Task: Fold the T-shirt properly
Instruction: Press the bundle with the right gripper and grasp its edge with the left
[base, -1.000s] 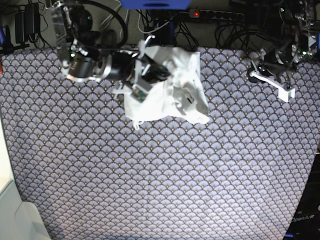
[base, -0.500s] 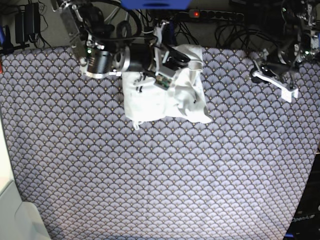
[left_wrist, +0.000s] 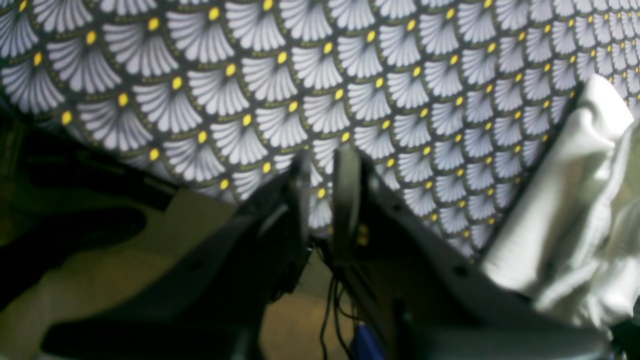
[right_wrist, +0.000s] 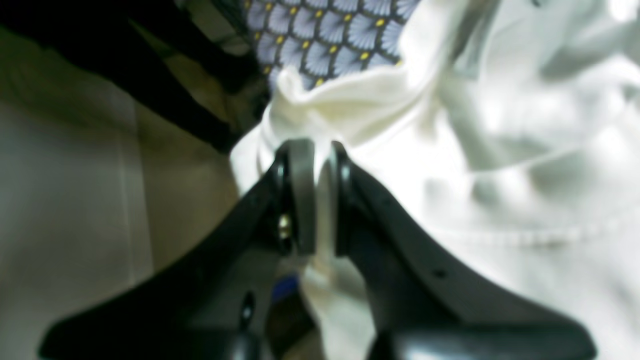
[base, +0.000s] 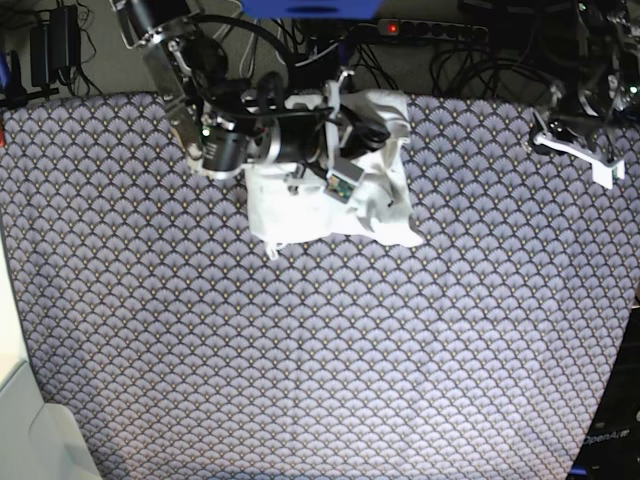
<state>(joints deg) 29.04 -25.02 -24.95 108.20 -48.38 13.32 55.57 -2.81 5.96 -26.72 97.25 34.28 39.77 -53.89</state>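
T-shirt (base: 335, 190): white, bunched into a rough rectangle, wrinkled, lying on the patterned cloth (base: 320, 350) near that cloth's far edge and a little left of its middle in the base view. The shirt's far right corner is lifted into a crumpled peak.

Right gripper (right_wrist: 314, 165): over the far part of the T-shirt, fingers shut and empty above the white fabric; the wrist view shows cloth beyond the two pads, none between them. In the base view this arm (base: 240, 140) reaches in from the shirt's left and covers its upper left part.

Left gripper (left_wrist: 322, 170): well to the right of the T-shirt, near the patterned cloth's far right edge. Fingers drawn nearly together with only a thin gap, nothing between them. Its wrist view shows patterned cloth below and the shirt's edge (left_wrist: 575, 210) off to one side, not touching.

Power strip (base: 430, 30) with a red light lies beyond the cloth's far edge, behind the T-shirt.
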